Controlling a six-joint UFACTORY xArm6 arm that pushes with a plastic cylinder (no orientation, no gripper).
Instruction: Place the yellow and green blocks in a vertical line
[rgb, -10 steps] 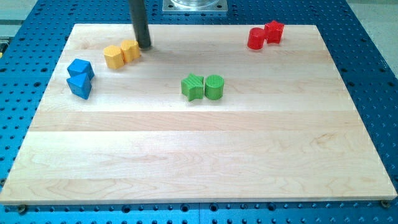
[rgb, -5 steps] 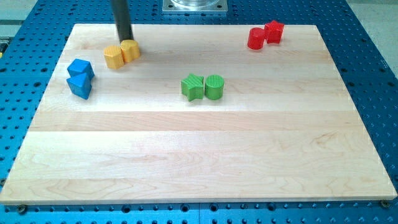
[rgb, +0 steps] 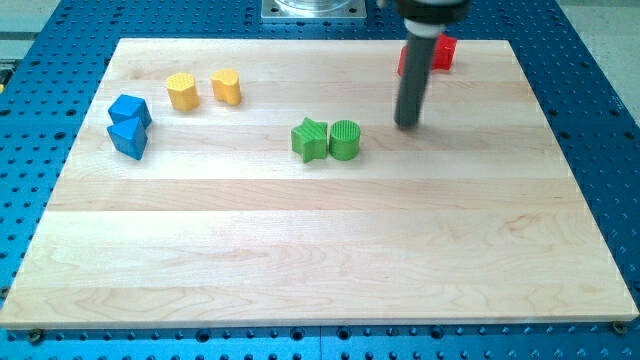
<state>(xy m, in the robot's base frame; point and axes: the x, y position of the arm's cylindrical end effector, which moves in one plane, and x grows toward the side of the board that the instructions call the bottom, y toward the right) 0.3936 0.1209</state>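
Two yellow blocks sit at the board's upper left: a yellow hexagon-like block (rgb: 182, 91) and a second yellow block (rgb: 227, 87), a small gap between them. A green star block (rgb: 310, 140) and a green cylinder (rgb: 345, 140) touch side by side near the board's middle. My tip (rgb: 406, 124) stands on the board to the right of the green cylinder and a little higher in the view, apart from it. The rod partly hides the red blocks behind it.
Two blue blocks (rgb: 129, 125) stand stacked close at the view's left edge of the board. Two red blocks (rgb: 443, 52) sit at the top right, partly behind the rod. The wooden board (rgb: 320, 260) lies on a blue perforated table.
My tip has left the yellow blocks and swung far to the view's right, now beside the green cylinder. The right yellow block has shifted right, opening a gap from the other.
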